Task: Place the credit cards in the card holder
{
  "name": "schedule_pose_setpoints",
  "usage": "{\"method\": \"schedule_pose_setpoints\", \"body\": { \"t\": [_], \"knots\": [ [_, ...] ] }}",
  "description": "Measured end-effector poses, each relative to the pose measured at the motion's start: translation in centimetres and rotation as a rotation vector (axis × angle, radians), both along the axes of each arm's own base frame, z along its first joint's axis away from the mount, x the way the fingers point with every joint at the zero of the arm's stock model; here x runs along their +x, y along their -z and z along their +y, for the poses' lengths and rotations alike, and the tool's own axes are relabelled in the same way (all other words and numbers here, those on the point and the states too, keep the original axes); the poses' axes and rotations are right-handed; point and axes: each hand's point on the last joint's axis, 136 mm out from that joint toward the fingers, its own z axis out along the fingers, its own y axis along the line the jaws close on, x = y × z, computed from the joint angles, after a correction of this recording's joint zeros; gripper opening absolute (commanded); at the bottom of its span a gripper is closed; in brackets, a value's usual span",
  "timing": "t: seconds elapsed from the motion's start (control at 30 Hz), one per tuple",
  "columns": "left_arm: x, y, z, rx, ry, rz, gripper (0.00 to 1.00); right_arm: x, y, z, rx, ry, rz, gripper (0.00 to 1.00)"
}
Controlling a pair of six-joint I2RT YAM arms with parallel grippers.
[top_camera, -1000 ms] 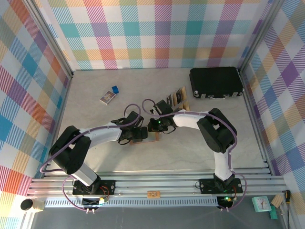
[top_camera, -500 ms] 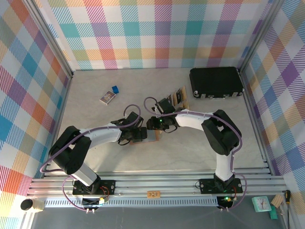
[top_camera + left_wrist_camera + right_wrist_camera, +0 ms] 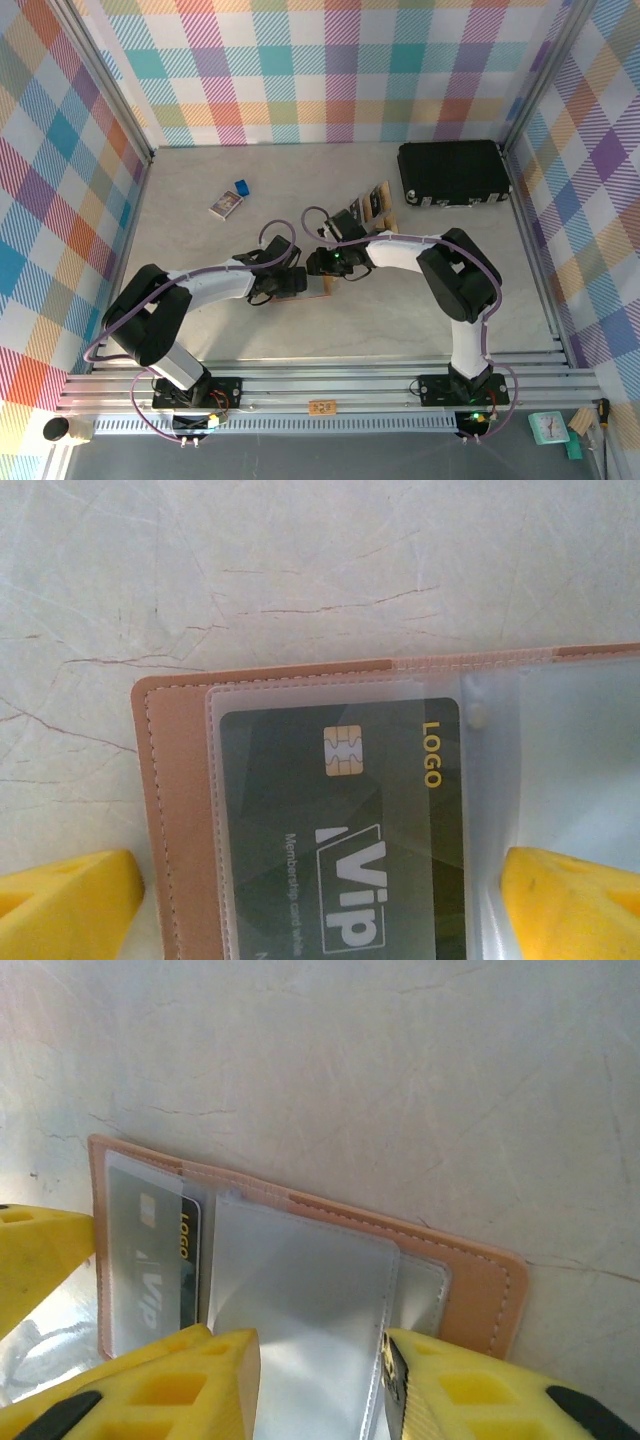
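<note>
Arms point(image 3: 215, 283) bend inward, left gripper point(image 3: 290, 283) and right gripper point(image 3: 322, 265) above card holder point(image 3: 480, 1280).

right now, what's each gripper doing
left gripper: open, straddling the card holder
right gripper: partly open over the holder's clear sleeve, holding nothing

From here I can read the dark credit card point(image 3: 340, 820) inside the card holder point(image 3: 175, 810): "LOGO" in yellow beside the chip point(image 3: 343, 752), a big white "VIP", and below it small print starting "Membership card", the rest too blurred.
</note>
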Motion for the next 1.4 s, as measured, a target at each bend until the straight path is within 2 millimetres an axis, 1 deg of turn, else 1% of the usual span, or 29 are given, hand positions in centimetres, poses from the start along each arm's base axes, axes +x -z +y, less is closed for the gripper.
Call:
{"method": "schedule_pose_setpoints", "body": {
  "t": [0.17, 0.23, 0.43, 0.57, 0.73, 0.9, 1.1, 1.2, 1.4],
  "knots": [
    [0.1, 0.0, 0.0, 0.001, -0.001, -0.005, 0.93, 0.0, 0.0, 0.1, 0.008, 0.001, 0.000, 0.39],
    [0.1, 0.0, 0.0, 0.001, -0.001, -0.006, 0.93, 0.0, 0.0, 0.2, 0.011, 0.003, 0.002, 0.38],
    [0.0, 0.0, 0.0, 0.002, 0.000, -0.007, 0.94, -0.1, 0.0, 0.4, 0.031, -0.001, 0.020, 0.31],
    [0.1, 0.0, 0.0, 0.000, 0.000, -0.008, 0.94, -0.3, 0.0, 0.6, 0.041, -0.006, 0.030, 0.25],
    [0.0, -0.2, -0.1, -0.005, 0.001, -0.009, 0.95, -0.5, 0.0, 0.6, 0.045, -0.010, 0.039, 0.26],
    [-0.2, -0.6, 0.0, -0.010, 0.002, -0.010, 0.96, -0.4, 0.0, 0.6, 0.043, -0.009, 0.039, 0.30],
    [-0.5, -2.0, 0.3, -0.017, 0.006, -0.023, 0.96, -0.4, -0.1, 0.2, 0.026, -0.009, 0.030, 0.30],
    [-0.5, -2.5, 0.3, -0.023, 0.006, -0.031, 0.96, -0.4, -0.2, -0.1, 0.006, -0.014, 0.018, 0.26],
    [-0.8, -2.3, 0.5, -0.015, 0.005, -0.021, 0.96, -0.2, -0.4, -0.4, -0.024, -0.033, -0.007, 0.08]
  ]
}}
